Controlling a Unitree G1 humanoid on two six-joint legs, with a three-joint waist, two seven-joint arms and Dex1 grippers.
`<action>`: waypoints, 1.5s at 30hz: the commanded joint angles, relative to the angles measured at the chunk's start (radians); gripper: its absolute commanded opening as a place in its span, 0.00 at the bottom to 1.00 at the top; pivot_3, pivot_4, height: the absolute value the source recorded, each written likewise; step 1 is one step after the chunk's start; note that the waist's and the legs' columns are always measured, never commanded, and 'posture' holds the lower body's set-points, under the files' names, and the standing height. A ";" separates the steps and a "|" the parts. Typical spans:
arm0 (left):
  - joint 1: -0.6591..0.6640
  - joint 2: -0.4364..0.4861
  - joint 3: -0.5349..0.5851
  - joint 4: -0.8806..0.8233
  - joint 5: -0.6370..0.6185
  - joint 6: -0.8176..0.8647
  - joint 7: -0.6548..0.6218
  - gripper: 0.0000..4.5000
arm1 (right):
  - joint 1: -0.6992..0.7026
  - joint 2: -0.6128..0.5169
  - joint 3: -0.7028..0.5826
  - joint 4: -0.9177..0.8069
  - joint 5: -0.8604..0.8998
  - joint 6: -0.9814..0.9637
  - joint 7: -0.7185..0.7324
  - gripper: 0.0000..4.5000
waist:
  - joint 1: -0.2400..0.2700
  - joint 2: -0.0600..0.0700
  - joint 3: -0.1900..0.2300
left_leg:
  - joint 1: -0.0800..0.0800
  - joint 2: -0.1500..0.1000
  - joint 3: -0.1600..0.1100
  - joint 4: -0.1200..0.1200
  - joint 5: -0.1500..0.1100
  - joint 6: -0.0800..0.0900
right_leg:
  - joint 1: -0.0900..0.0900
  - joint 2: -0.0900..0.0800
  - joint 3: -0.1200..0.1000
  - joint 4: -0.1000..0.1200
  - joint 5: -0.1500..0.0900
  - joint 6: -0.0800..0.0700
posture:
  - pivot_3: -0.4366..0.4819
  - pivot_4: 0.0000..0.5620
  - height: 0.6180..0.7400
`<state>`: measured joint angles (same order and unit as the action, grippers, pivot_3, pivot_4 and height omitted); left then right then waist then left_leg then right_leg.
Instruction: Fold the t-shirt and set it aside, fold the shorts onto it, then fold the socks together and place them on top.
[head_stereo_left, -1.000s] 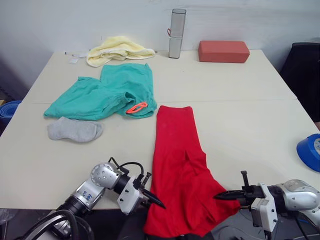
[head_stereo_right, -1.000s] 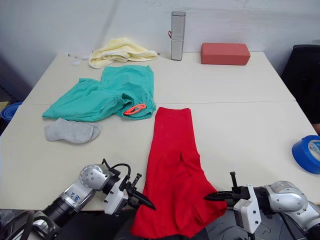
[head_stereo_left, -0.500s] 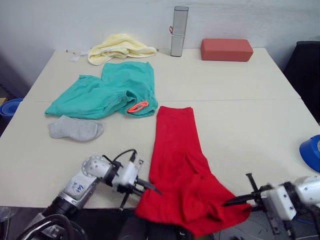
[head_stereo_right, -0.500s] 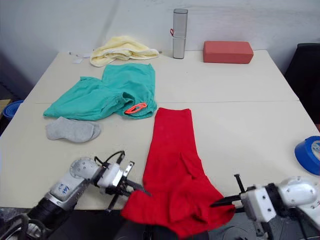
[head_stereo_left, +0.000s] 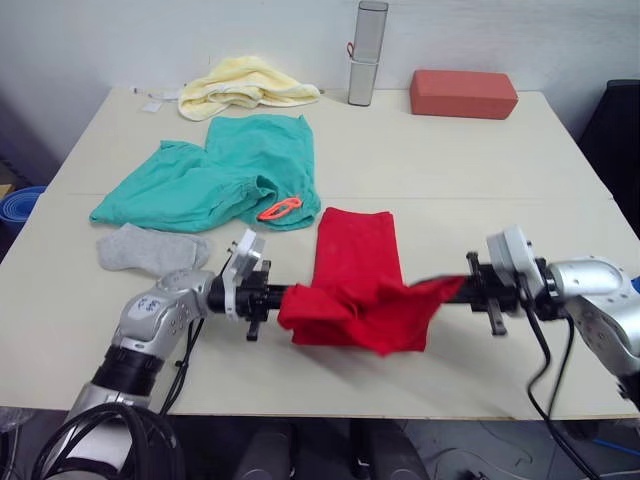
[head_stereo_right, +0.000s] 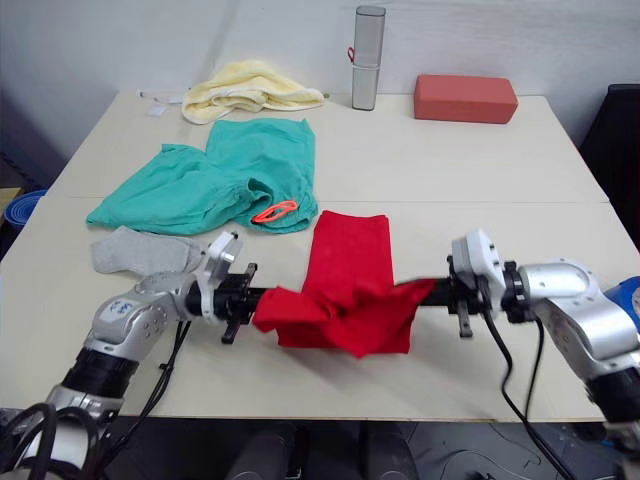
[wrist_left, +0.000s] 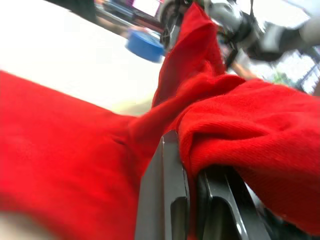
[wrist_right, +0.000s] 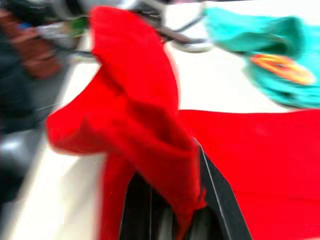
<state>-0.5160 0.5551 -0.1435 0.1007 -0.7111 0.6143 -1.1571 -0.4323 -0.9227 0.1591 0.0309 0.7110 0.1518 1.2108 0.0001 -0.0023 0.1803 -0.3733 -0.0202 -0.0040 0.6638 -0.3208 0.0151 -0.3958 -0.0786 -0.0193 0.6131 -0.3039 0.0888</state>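
Observation:
The red t-shirt lies as a narrow strip on the table's middle, its near end lifted and stretched between both grippers. My left gripper is shut on the shirt's left corner, and my right gripper is shut on its right corner. Red cloth bunches over the fingers in the left wrist view and over the fingers in the right wrist view. The teal-green shorts with an orange drawstring loop lie at the back left. Grey socks rest in front of them.
A pale yellow towel sits at the far left edge, a grey cylinder and a red-brown block along the back. A blue tape roll shows at the right edge of the table.
Both grippers have risen and moved back from the table's front edge, carrying the shirt's hanging near end up and towards the back. The camera has tilted too.

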 joint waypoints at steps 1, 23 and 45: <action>-0.078 -0.041 0.050 0.102 0.023 0.050 0.076 0.00 | -0.106 0.075 -0.009 0.143 -0.108 0.025 -0.033 0.00 | 0.000 0.000 0.000 | 0.000 0.000 0.000 0.000 0.000 0.000 | 0.000 0.000 0.000 0.000 0.000 0.000 | 0.48 0.27 1.00; -0.395 -0.251 0.227 0.695 0.235 0.037 0.402 0.06 | -0.371 0.328 -0.088 0.631 -0.415 0.166 -0.225 0.05 | -0.003 -0.002 0.001 | -0.006 -0.002 0.008 0.002 0.005 -0.003 | -0.015 0.001 0.004 0.015 0.001 0.002 | 0.48 0.27 1.00; -0.040 -0.034 0.144 0.158 0.368 -0.547 0.025 0.10 | -0.047 0.210 -0.250 0.176 -0.346 -0.052 0.014 0.25 | 0.000 -0.002 0.001 | -0.012 -0.003 0.008 0.003 0.006 -0.003 | -0.019 0.000 0.005 0.015 0.002 0.003 | 0.48 0.27 1.00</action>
<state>-0.5675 0.5203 0.0122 0.3173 -0.3429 0.1174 -1.0929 -0.4949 -0.7087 -0.1022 0.2887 0.3757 0.1690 1.1998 0.0001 -0.0042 0.1815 -0.3852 -0.0228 0.0043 0.6672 -0.3148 0.0126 -0.4144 -0.0783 -0.0140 0.6278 -0.3023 0.0915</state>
